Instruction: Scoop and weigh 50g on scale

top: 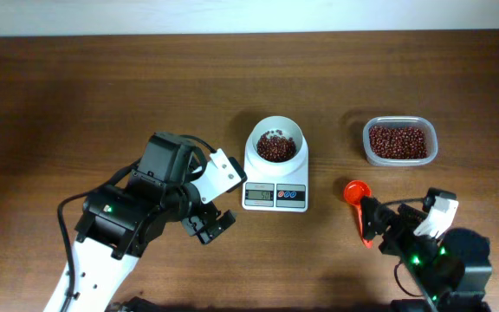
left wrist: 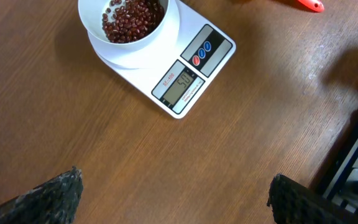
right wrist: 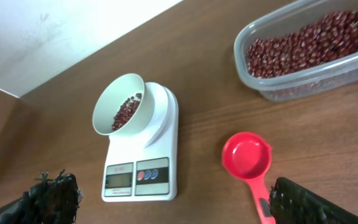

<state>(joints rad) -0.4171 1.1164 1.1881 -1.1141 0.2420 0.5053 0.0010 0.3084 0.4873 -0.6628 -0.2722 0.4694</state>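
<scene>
Across a dark brown, wood-grained worktop, edged at the far side by a pale wall, things sit well spaced. At centre stands the scale, its long axis running far to near: the bowl is at the far end and the display at the near end, facing the robot. Beans lie in a low heap in the bowl. Well to the right, a clear tub holds more. Nearer than the tub lies an empty red scoop, cup far, handle pointing near. Left fingers are spread wide and empty, near the scale's near-left corner. Right fingers are likewise spread and empty, and the scoop's handle ends close by one of them.
</scene>
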